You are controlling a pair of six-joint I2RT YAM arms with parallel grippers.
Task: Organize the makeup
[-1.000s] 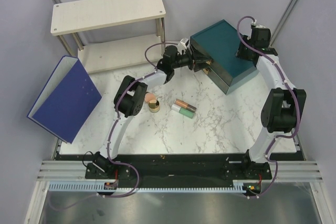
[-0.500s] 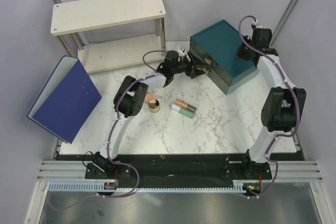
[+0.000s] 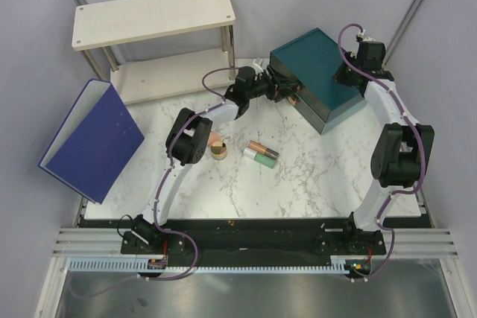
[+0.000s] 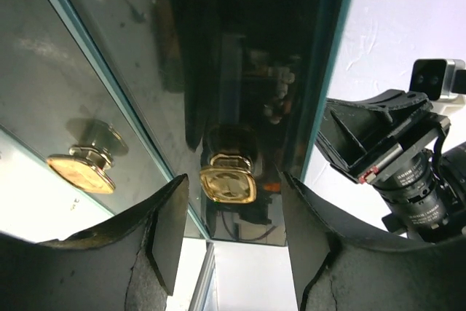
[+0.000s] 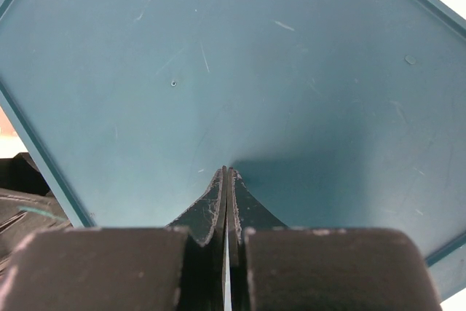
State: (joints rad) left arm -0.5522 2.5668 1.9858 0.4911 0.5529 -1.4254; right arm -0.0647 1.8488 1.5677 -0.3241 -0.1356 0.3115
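The makeup lies loose on the marble-pattern table [image 3: 320, 176], left of centre. A peach-pink round compact [image 3: 215, 139], partly hidden by the left arm, sits just beside a gold-rimmed round tin [image 3: 220, 153]. Just right of these, a copper-black tube [image 3: 263, 147] lies side by side with a mint-green tube [image 3: 261, 158].

The teal drawer box [image 3: 313, 65] stands behind the items. Its contents cannot be seen. Its glossy front carries a gold rounded-square knob [image 4: 228, 184] and a second knob [image 4: 80, 172].

Left gripper [image 4: 233, 180]: jaws wide, straddling the first knob without contact.

Right gripper [image 5: 227, 174]: jaws pressed together, tips on the box's smooth, lightly scratched top.

A pale wooden shelf [image 3: 153, 16] and a blue binder [image 3: 93, 139] stand at the left.
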